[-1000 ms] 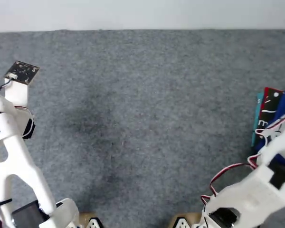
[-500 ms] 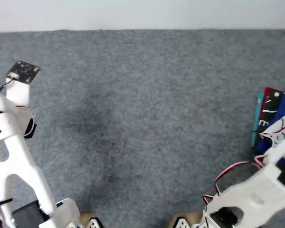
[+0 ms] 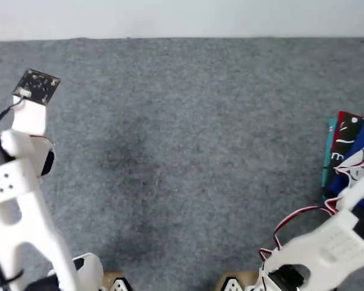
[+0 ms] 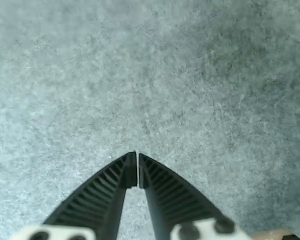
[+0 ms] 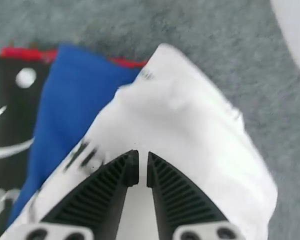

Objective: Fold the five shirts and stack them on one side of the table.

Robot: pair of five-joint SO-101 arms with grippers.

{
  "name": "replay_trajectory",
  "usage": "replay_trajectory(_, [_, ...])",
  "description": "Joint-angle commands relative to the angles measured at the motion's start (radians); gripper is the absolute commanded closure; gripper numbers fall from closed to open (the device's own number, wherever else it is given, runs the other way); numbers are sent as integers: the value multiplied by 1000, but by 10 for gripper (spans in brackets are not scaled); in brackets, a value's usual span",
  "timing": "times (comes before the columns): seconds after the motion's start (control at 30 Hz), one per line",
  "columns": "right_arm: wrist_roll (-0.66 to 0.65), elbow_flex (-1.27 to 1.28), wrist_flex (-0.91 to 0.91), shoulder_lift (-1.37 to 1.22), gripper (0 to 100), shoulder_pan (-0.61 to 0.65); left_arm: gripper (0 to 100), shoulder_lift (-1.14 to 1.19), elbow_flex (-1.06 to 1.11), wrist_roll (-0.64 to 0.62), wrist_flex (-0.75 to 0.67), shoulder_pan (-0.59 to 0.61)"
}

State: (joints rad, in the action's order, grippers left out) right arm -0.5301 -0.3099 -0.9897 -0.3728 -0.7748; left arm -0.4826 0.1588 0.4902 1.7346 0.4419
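left arm [image 3: 18,182] shifted, grey felt table [image 3: 188,139], pale wall [image 3: 182,18], stacked shirts [image 3: 346,145]

— What carries everything here?

— A table [image 3: 188,133] under a grey, felt-like cover that reaches from the near edge to the far one.

— And what lies on it?

— One stack of folded shirts [image 3: 341,159], at the table's edge on the robot's right side. A teal layer [image 3: 329,151] shows along the stack's inner edge, lowest as far as I can tell. Over it lies a black-and-red shirt [image 3: 346,130], then a blue shirt [image 5: 65,100], with a white shirt [image 5: 190,115] on top.
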Motion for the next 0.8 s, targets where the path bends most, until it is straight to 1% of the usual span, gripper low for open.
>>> replay_trajectory(0.0, [12, -63, -163, 120, 955, 39, 987, -117, 67, -5, 18, -5])
replay_trajectory(0.2, [12, -55, -409, 122, 955, 97, 987, -256, 268, -3, 6, -5])
replay_trajectory(0.4, [12, -3, -463, -12, 956, 163, 986, -365, 453, -6, -71, -5])
replay_trajectory(0.6, [14, -48, -615, 133, 957, 177, 985, -512, 506, -9, -75, -5])
replay_trajectory(0.7, [14, -48, -725, 217, 957, 188, 985, -600, 545, -11, -80, -5])
replay_trajectory(0.77, [14, -48, -797, 259, 957, 200, 984, -661, 573, -51, -83, -5])
